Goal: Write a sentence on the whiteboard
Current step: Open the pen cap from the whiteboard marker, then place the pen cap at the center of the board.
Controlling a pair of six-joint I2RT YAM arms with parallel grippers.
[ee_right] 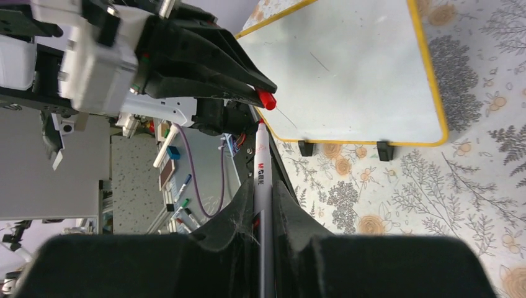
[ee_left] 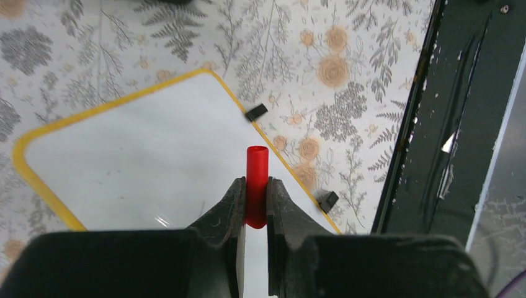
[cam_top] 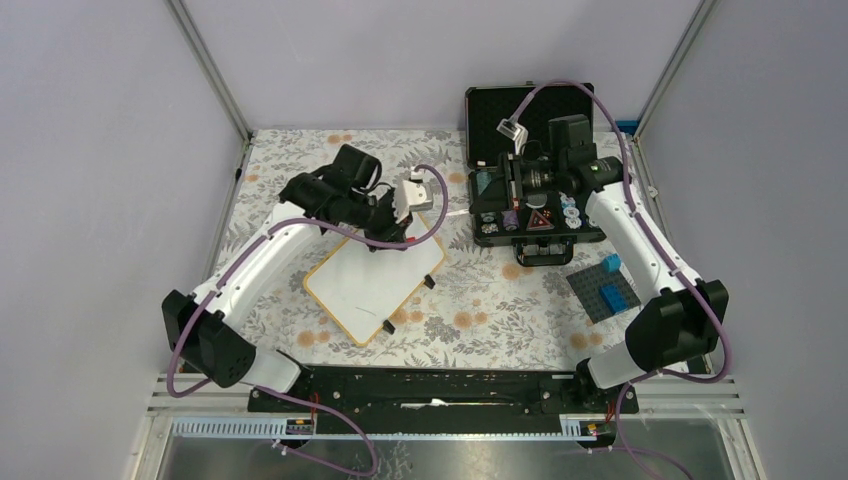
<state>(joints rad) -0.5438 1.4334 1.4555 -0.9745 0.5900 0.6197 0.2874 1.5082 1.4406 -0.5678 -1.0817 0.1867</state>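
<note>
I find the floral table (cam_top: pixel 480 300) carrying the whiteboard (cam_top: pixel 375 285) flat, left of centre, set askew. My left gripper (ee_left: pixel 256 186) is clenched on a red cap (ee_left: pixel 257 164) above the board. My right gripper (ee_right: pixel 263 189) grasps a white marker (ee_right: pixel 260 161), its tip pointing toward that cap.

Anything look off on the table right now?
Nothing spilled or broken. The whiteboard lies skewed, diagonal to the table edges, with faint stray strokes but no lettering. The left gripper is shut on the red cap, the right gripper on the marker.
</note>
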